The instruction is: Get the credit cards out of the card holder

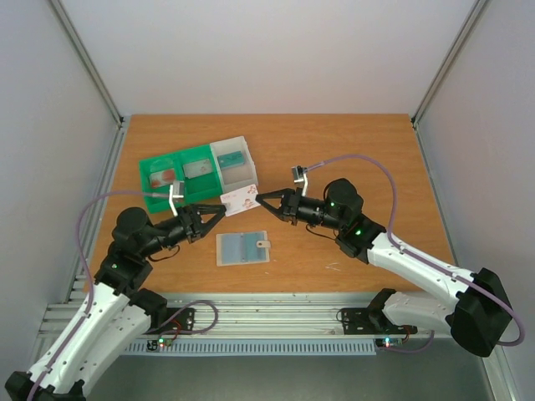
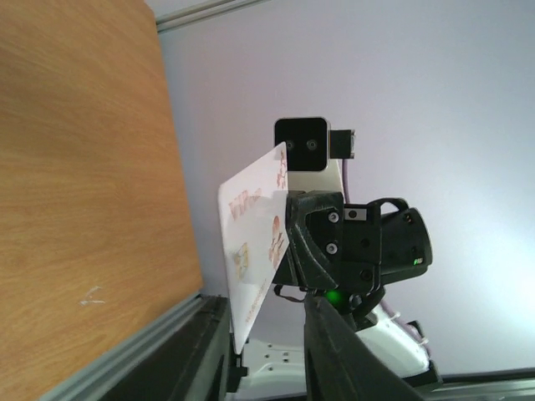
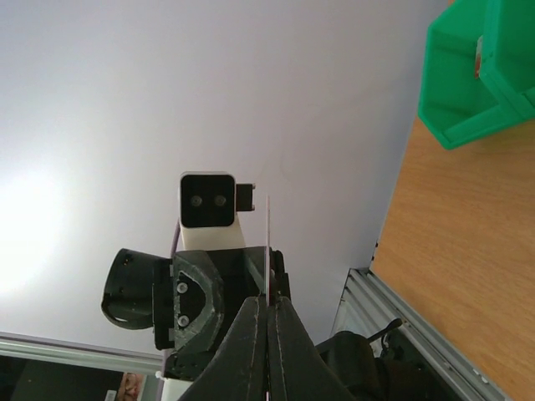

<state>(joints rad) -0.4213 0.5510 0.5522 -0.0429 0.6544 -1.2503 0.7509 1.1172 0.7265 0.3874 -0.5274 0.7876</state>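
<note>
Right gripper [image 1: 261,199]: fingers closed flat together on one short end of the white card [image 1: 240,200]; in its own wrist view the card stands edge-on, pinched between the two fingers

White card: red print on its face, held up in the air between the two arms, just clear of the tray's near corner, not touching the table [image 1: 351,150]

Left gripper [image 1: 221,210]: tip at the opposite end of the same card, pointing at the right gripper. In the left wrist view its jaws stand partly apart, one on each side of the card's end; cannot tell whether they press on it

Card holder [image 1: 242,248]: pale blue-grey, lying flat on the table near the front edge, just in front of the held card, small white tab on its right edge. Neither gripper touches it

Tray [image 1: 155,194]: green and white, three compartments, behind the left gripper. Reddish card [image 1: 165,176] in the left green compartment, pale card [image 1: 197,169] in the middle one, teal card [image 1: 233,157] in the white one
</note>
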